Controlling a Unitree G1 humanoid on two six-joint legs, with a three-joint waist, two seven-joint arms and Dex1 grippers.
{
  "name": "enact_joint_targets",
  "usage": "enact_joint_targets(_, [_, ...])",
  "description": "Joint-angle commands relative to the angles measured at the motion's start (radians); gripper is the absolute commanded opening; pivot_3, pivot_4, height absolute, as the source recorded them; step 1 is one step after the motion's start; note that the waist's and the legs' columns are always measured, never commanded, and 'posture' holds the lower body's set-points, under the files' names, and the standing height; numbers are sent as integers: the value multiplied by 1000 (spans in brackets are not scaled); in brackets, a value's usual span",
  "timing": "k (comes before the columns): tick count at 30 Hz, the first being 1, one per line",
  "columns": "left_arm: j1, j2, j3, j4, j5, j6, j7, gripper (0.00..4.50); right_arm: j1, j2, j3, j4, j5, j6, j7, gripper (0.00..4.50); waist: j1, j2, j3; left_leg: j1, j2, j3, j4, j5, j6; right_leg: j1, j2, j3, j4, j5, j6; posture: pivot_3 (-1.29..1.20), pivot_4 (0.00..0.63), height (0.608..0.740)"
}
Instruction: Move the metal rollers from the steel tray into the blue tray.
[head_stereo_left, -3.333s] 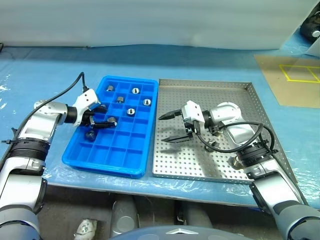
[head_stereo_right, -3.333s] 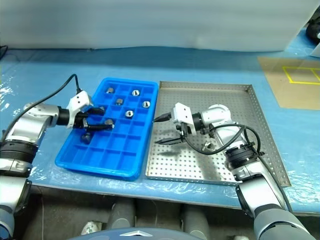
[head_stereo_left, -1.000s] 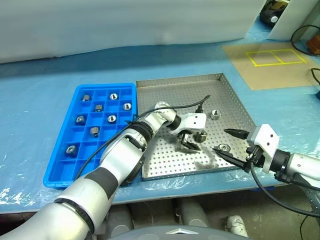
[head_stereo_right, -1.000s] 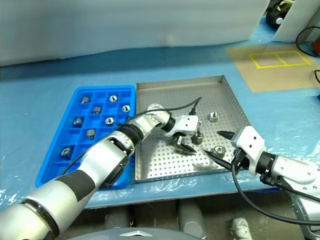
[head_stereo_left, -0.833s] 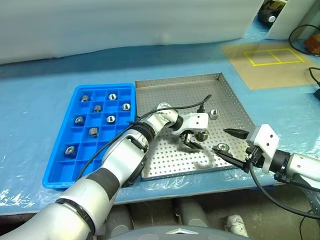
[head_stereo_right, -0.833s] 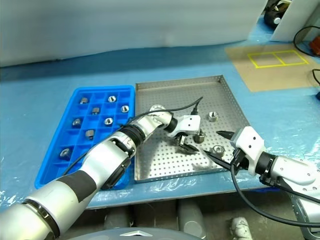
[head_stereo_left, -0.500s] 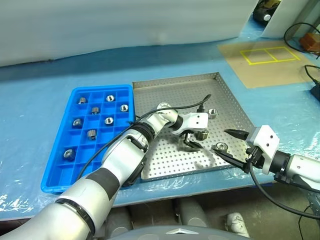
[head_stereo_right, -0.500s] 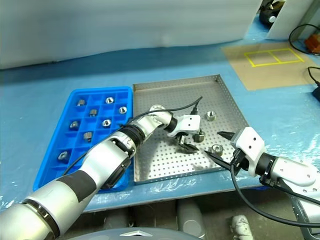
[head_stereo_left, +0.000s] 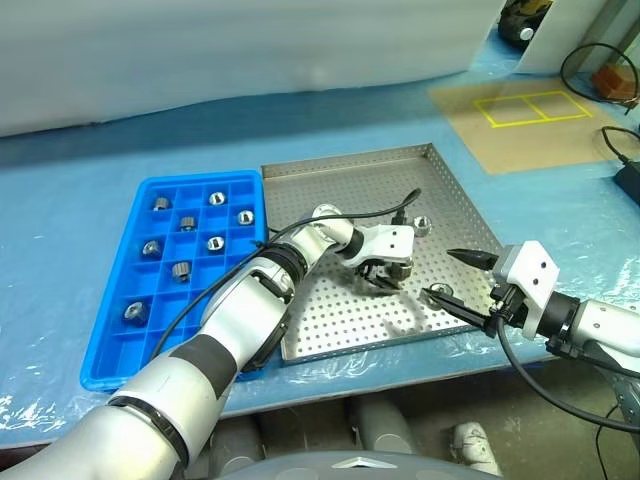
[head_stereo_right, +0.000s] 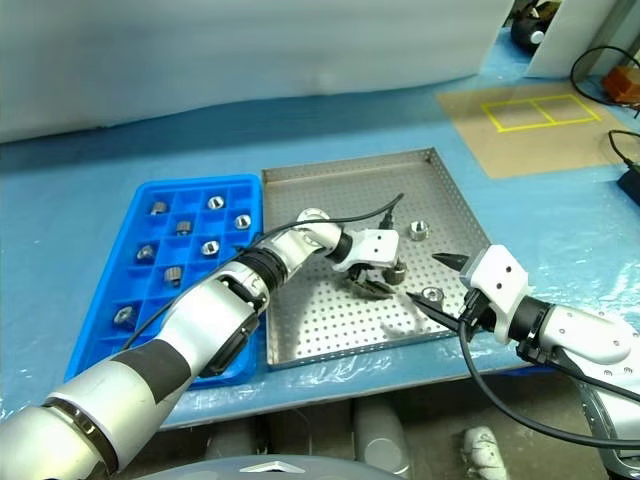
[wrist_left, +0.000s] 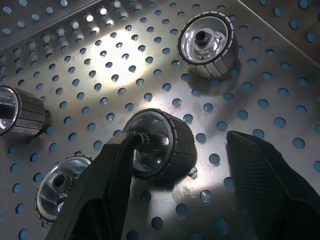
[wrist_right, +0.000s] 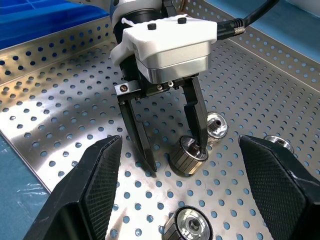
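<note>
The steel tray (head_stereo_left: 340, 180) lies in the middle, with the blue tray (head_stereo_left: 215, 320) to its left holding several metal rollers (head_stereo_left: 213, 241). My left gripper (head_stereo_left: 385, 283) reaches across into the steel tray, open. One fingertip (wrist_left: 131, 141) sits in the central hole of an upright roller (wrist_left: 175, 142); the other finger (wrist_left: 265, 175) stands apart from its outer side. More loose rollers (wrist_left: 207, 42) lie around it. My right gripper (head_stereo_left: 440, 275) is partly open at the tray's near right, next to a roller (head_stereo_left: 440, 292).
Another roller (head_stereo_left: 422, 224) rests farther back in the steel tray. A tan board (head_stereo_left: 520, 115) with yellow tape squares lies at the back right. Cables (head_stereo_left: 600, 90) run along the right edge. The table's front edge is just below both trays.
My left gripper's fingers have drawn closer together, one tip now in the roller's hole. The right gripper has moved sideways and slightly up. The view has shifted slightly.
</note>
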Motion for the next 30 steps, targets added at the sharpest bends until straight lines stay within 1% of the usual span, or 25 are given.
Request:
enact_joint_targets(1, [9,7,-22,24,33,17,-9,3035,-13,-10,-8,-3,8,-9,2,3855,-5,0,0,0,0,0,0,0,0,0,0,0,0,0,0,-633,150,740])
enact_joint_targets(4, [6,9,-23,26,38,28,10,3035,-19,-11,-8,3,7,-11,5,3855,-10,0,0,0,-1,0,0,0,0,0,-1,0,0,0,0,-629,150,740])
enact_joint_targets(5, [7,10,-16,24,27,20,-18,3035,-22,-12,-7,4,7,-10,5,3855,-10,0,0,0,-1,0,0,0,0,0,-1,0,-1,0,0,-628,150,740])
enact_joint_targets(8, [7,12,-7,22,17,18,-49,2478,-28,-11,-4,8,6,-11,6,3855,-11,0,0,0,-2,0,0,0,0,1,-2,0,-1,0,0,-624,150,740])
enact_joint_targets(10, [9,15,-15,22,32,13,-14,1852,-31,-11,-2,10,6,-11,8,3855,-11,0,0,0,-2,0,0,-1,1,1,-2,0,-1,0,1,-621,150,740])
enact_joint_targets(12, [11,17,-15,22,32,10,-18,1212,-35,-11,2,12,6,-11,8,3855,-11,0,-1,0,-2,0,0,-1,2,1,-2,-1,-1,-1,1,-619,150,740])
enact_joint_targets(13, [12,18,-12,22,28,10,-21,965,-37,-12,3,13,7,-11,8,3855,-11,0,-1,0,-2,0,0,-1,2,1,-2,-1,-2,-1,2,-618,150,740])
enact_joint_targets(14, [12,18,-10,21,26,10,-22,910,-38,-12,4,14,7,-11,9,3855,-11,0,-1,0,-2,0,0,-2,3,2,-3,-1,-2,-1,2,-618,150,740])
enact_joint_targets(22, [7,27,-24,19,43,-2,5,910,-62,-13,18,33,2,-17,15,3855,-12,1,-1,0,-4,0,0,-2,4,2,-5,-1,-3,-1,2,-600,150,740])
enact_joint_targets(25, [-5,32,-12,11,29,-23,10,910,-71,-13,24,40,-1,-20,19,3855,-12,1,-1,0,-4,0,0,-2,4,3,-5,-1,-3,-1,2,-594,150,740])
enact_joint_targets(28, [-27,43,21,-2,-11,-33,-47,910,-85,-13,31,47,-3,-23,20,3855,-12,1,-1,-1,-4,0,0,-2,4,2,-5,-1,-3,-1,2,-587,150,740])
enact_joint_targets(30, [-44,51,63,-22,-64,-26,-131,910,-99,-15,39,54,-3,-26,25,3855,-12,1,-1,-1,-4,0,0,-2,4,2,-5,-1,-3,-1,2,-576,150,740])
